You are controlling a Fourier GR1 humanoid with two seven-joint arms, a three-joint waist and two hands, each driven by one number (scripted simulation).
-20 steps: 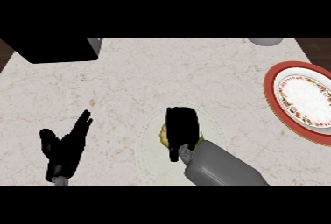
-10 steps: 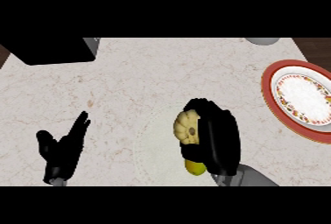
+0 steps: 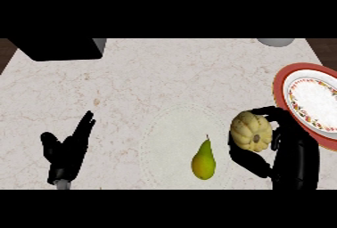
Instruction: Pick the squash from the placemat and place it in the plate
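Squash (image 3: 251,131) shifted plateward, right hand (image 3: 293,153) fingers (image 3: 247,158) encircling it.

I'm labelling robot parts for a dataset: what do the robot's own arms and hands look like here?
Both hands are matte black with slim, segmented fingers and a thumb. The left hand ends at a short grey cuff at the view's lower edge. The right hand is broader and blocky at the palm; its forearm is out of view. No cables, markings or sleeves show.
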